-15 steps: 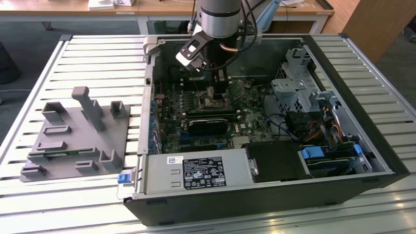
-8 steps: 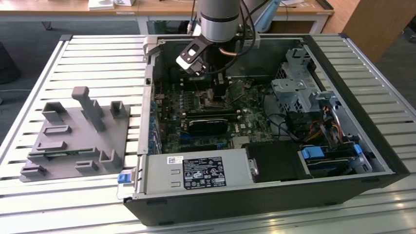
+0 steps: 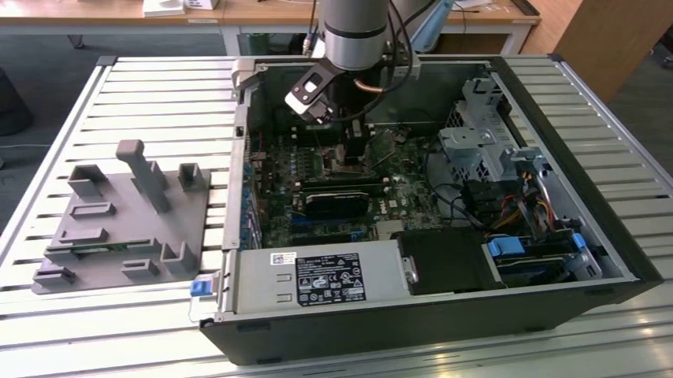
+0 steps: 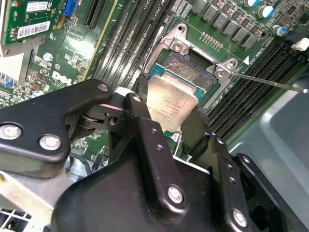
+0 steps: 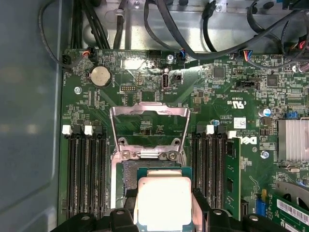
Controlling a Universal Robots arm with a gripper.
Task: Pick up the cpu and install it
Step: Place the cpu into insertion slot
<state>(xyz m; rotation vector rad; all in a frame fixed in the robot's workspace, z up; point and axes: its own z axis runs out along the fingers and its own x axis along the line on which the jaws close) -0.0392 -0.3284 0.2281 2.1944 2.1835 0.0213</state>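
The cpu (image 4: 171,104) is a flat square chip with a silver-grey top and a green rim. My gripper (image 4: 166,113) is shut on it, one black finger (image 4: 137,104) on each of two opposite sides. In the first wrist view the cpu (image 5: 164,200) hangs right over the open motherboard socket (image 5: 128,174), whose metal load plate (image 5: 149,113) is flipped up. Whether the chip touches the socket I cannot tell. In the exterior view the gripper (image 3: 352,150) reaches down into the open computer case (image 3: 547,197) above the motherboard.
Memory slots (image 5: 87,169) flank the socket on both sides. A thin metal lever (image 4: 270,82) sticks out beside the socket. A power supply (image 3: 315,279), drive cage (image 3: 478,146) and cables (image 3: 526,209) crowd the case. A grey fixture tray (image 3: 116,228) lies at the exterior view's left.
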